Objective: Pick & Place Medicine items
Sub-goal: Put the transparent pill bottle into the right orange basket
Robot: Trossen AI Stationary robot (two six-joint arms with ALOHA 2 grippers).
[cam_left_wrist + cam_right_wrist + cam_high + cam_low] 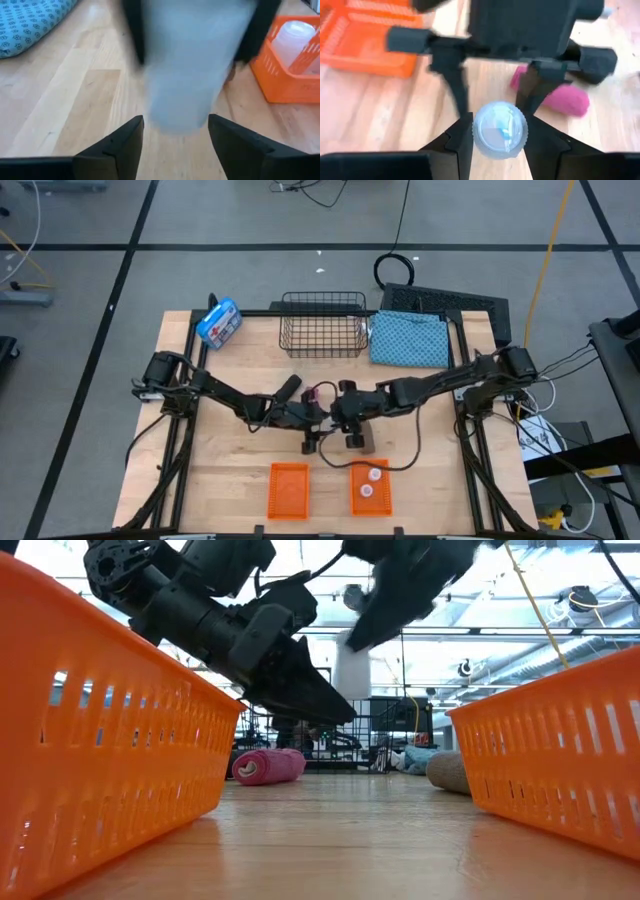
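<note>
White bottle (500,130) squeezed between right gripper (497,137) fingers, mid-table. Left gripper (175,137) facing it end-on, fingers spread, empty. Right orange basket (369,488) nearest, toward front edge.

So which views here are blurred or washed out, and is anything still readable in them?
Left wrist view: a pale bottle fills the frame, smeared and out of focus; blue cloth stays legible. Right wrist view: the left gripper is motion-blurred, the bottle cap between the right gripper fingers is sharp. Low view: bright ceiling glare silhouettes the arms; near orange baskets are soft. High view: evenly lit.
</note>
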